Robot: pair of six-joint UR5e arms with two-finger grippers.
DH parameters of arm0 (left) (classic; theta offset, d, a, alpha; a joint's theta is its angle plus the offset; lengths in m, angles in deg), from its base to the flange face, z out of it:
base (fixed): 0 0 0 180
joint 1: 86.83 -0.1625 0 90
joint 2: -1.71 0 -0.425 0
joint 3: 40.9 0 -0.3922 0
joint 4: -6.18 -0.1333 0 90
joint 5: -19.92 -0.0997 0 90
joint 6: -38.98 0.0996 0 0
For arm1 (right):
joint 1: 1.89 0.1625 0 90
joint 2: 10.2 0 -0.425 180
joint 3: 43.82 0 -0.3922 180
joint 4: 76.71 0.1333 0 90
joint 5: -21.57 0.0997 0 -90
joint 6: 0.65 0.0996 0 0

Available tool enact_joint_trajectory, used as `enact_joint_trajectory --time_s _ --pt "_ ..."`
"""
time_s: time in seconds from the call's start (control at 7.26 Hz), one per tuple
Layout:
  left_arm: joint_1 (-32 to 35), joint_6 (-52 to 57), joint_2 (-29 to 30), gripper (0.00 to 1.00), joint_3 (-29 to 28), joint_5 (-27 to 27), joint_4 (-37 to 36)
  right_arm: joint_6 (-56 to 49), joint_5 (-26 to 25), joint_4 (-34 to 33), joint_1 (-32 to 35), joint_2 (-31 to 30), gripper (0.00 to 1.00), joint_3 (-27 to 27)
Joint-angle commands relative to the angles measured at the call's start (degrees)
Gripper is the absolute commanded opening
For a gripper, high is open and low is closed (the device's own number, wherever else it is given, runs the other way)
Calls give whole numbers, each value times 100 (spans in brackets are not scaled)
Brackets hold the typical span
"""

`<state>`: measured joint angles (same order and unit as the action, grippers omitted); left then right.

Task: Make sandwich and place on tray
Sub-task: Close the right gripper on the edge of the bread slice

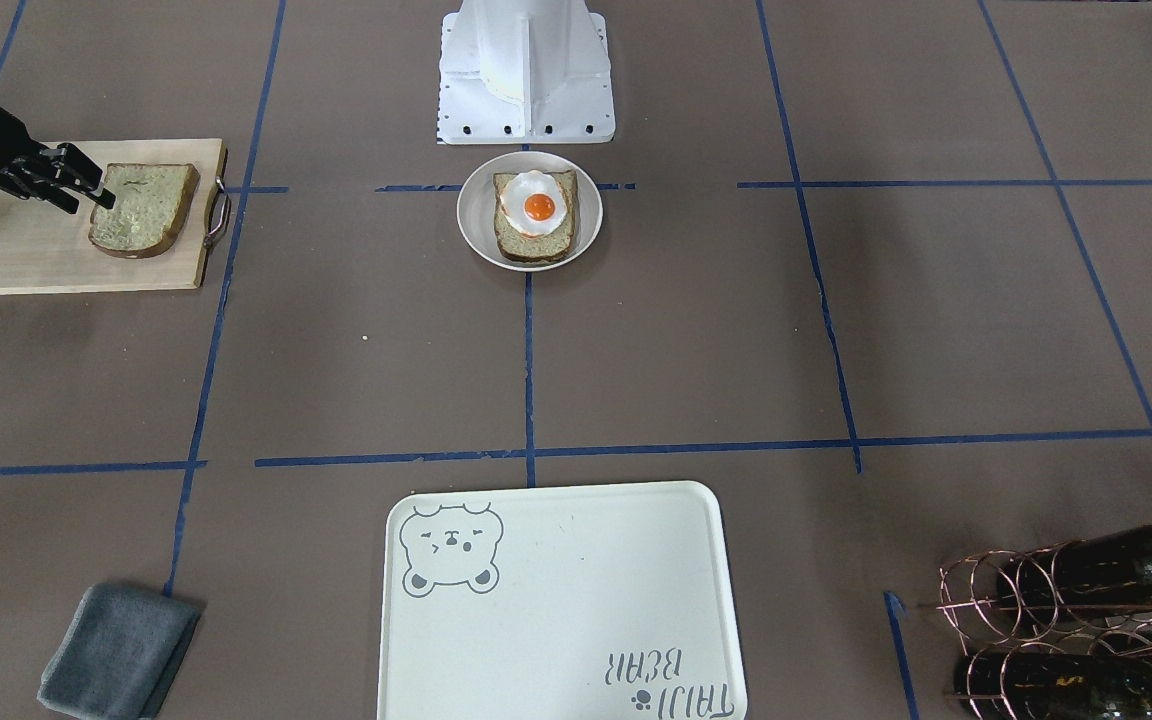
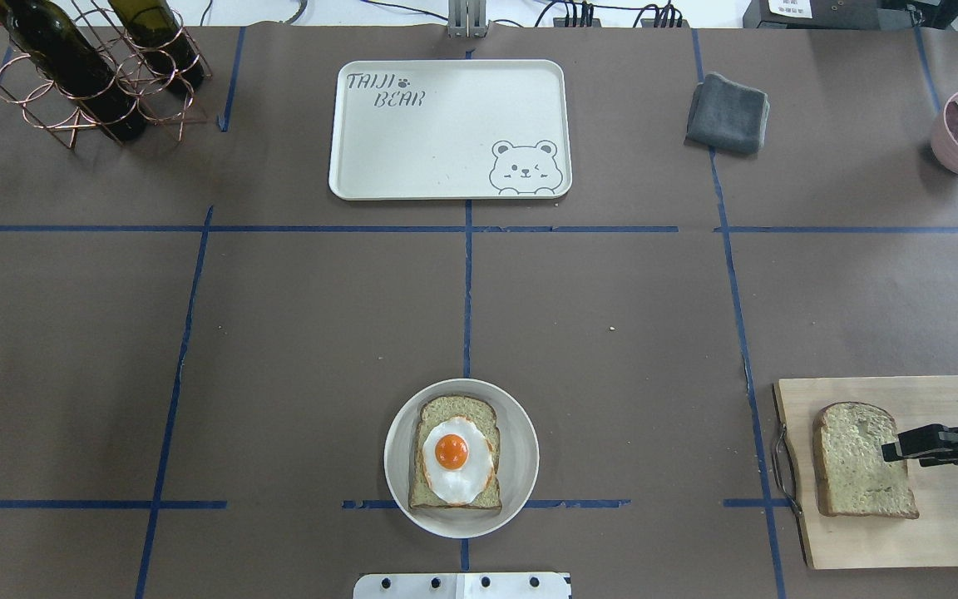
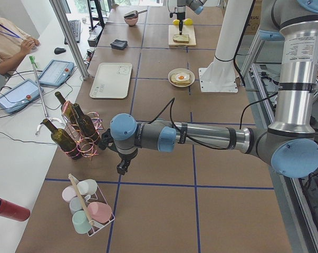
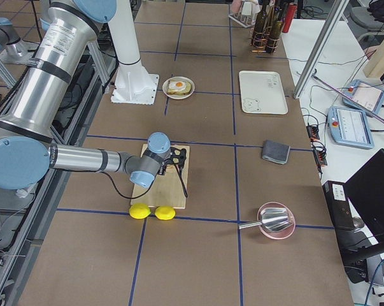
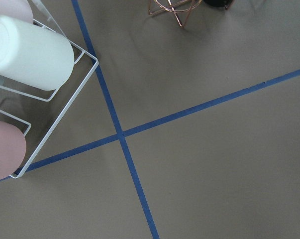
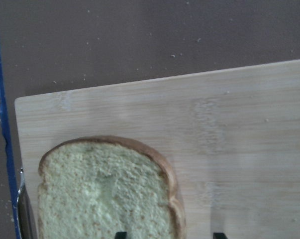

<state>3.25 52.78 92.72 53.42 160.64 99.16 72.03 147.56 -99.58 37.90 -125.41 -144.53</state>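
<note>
- Cloth (image 2: 727,112), grey and folded, and racked bottles (image 2: 88,83) lie far beyond the round plate (image 2: 396,466), flanking the cream tray (image 2: 446,150).
- Glossy egg (image 2: 454,453) tops the plate's slice (image 2: 446,408).
- A porous, brown-crusted loose slice (image 2: 861,462) lies on the wooden board (image 2: 945,532), right of the plate on the counter.
- The right pincer (image 2: 921,448) is spread over that slice's edge, grasping nothing.
- I cannot tell the left pincer's (image 3: 122,167) state.

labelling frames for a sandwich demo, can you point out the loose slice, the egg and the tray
loose slice (image 2: 853,476): overhead view, middle of its crumb
egg (image 2: 451,451): overhead view, on the yolk
tray (image 2: 446,137): overhead view, bare middle
</note>
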Motion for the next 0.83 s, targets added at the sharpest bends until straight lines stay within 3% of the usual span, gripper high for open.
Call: enact_joint_trajectory --time_s 0.0,0.14,0.28,0.41,0.69 --pt "0 0 -5 100 7 0 0 9 -48 -7 -120 42 52 8" --pt "0 0 -5 100 16 0 0 9 -75 -7 -155 42 35 8" --pt "0 0 -5 100 7 0 0 0 -84 -7 -216 42 8 8" --pt "0 0 -5 100 16 0 0 0 -162 -7 -313 42 0 -18" --pt "9 0 -5 100 16 0 0 0 -224 -7 -332 25 0 -167"
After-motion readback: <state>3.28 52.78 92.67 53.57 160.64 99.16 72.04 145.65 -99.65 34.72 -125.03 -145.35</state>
